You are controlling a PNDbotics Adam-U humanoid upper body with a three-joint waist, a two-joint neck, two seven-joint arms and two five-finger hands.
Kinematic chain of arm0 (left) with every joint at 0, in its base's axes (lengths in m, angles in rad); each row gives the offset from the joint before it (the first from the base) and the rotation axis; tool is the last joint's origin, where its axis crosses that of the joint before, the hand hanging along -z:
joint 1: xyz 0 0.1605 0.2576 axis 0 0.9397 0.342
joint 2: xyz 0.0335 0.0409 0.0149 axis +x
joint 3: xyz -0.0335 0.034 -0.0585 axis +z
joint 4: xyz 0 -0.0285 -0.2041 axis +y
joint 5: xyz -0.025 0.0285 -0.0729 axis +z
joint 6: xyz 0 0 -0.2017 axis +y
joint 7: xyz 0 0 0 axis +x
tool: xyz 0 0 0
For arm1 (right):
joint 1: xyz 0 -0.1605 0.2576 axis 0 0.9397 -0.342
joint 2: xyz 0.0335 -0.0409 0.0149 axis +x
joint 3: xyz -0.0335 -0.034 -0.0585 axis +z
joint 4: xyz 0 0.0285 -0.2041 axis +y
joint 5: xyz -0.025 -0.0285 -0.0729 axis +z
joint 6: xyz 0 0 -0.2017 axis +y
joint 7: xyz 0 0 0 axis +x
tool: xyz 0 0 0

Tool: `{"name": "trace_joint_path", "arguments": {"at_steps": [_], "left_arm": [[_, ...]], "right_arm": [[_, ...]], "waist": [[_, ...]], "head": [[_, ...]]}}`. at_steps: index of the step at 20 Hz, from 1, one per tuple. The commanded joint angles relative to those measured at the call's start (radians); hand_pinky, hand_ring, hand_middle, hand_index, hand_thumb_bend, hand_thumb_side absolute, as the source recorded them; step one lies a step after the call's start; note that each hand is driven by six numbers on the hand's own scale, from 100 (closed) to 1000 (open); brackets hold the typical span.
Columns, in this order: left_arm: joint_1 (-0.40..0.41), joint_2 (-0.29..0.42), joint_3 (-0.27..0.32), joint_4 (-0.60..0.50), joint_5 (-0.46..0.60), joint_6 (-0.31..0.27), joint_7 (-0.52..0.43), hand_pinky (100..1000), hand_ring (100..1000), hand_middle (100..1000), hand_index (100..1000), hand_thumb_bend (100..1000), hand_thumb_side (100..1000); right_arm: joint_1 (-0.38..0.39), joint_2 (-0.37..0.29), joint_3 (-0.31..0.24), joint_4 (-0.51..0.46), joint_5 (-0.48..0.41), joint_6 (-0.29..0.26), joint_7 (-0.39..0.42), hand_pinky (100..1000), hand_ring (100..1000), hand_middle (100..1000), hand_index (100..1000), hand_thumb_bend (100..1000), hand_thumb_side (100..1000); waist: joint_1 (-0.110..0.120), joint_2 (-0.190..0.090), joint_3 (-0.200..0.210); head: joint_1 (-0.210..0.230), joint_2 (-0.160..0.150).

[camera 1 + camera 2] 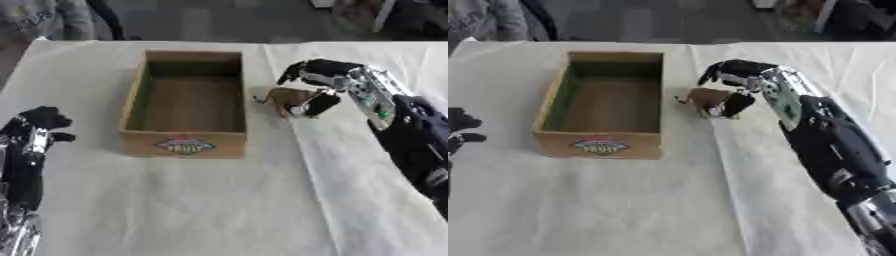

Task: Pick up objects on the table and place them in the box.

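A small brown object [286, 97] lies on the white cloth just right of the cardboard box [184, 142]. My right hand [315, 80] reaches in from the right and its curled fingers and thumb close around that brown object. The box stands open at the table's middle, with a fruit label on its front wall, and its inside looks bare. My left hand [39, 122] rests at the left edge, away from the box, fingers curled and holding nothing.
White cloth [219, 200] covers the table, with a crease running down from the brown object. Dark floor and furniture lie beyond the far edge, and a grey sleeve [44, 17] shows at the far left corner.
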Motion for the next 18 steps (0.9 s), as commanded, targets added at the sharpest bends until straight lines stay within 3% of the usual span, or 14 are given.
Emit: {"name": "trace_joint_path", "arguments": {"at_steps": [1, 7, 12, 14, 18], "left_arm": [[-0.013, 0.01, 0.0, -0.02, -0.004, -0.001, -0.005, 562, 649, 550, 663, 344, 577], [-0.015, 0.009, 0.0, -0.02, -0.005, -0.001, -0.006, 562, 650, 550, 663, 343, 577], [-0.016, 0.01, 0.001, -0.02, -0.006, -0.001, -0.006, 563, 650, 551, 665, 342, 576], [-0.016, 0.009, 0.001, -0.02, -0.007, -0.001, -0.006, 563, 651, 551, 665, 342, 577], [-0.017, 0.009, 0.002, -0.019, -0.007, -0.002, -0.005, 563, 651, 551, 666, 343, 576]], "right_arm": [[-0.017, -0.01, -0.002, -0.004, 0.026, -0.012, -0.005, 728, 774, 774, 829, 179, 312], [-0.007, -0.002, -0.005, 0.011, 0.06, -0.016, -0.05, 672, 672, 692, 770, 162, 172], [-0.003, -0.003, -0.008, 0.021, 0.083, -0.019, -0.087, 637, 627, 669, 751, 163, 122], [-0.001, -0.003, -0.01, 0.025, 0.088, -0.018, -0.097, 597, 594, 643, 734, 155, 112], [0.001, -0.006, -0.017, 0.023, 0.08, -0.018, -0.137, 435, 422, 530, 639, 100, 100]], "waist": [[0.003, -0.012, 0.002], [0.001, -0.011, 0.002], [-0.001, -0.011, 0.003], [-0.001, -0.01, 0.003], [-0.002, -0.011, 0.002]], "head": [[0.001, -0.004], [0.007, -0.006], [0.008, -0.008], [0.008, -0.009], [0.007, -0.011]]}}
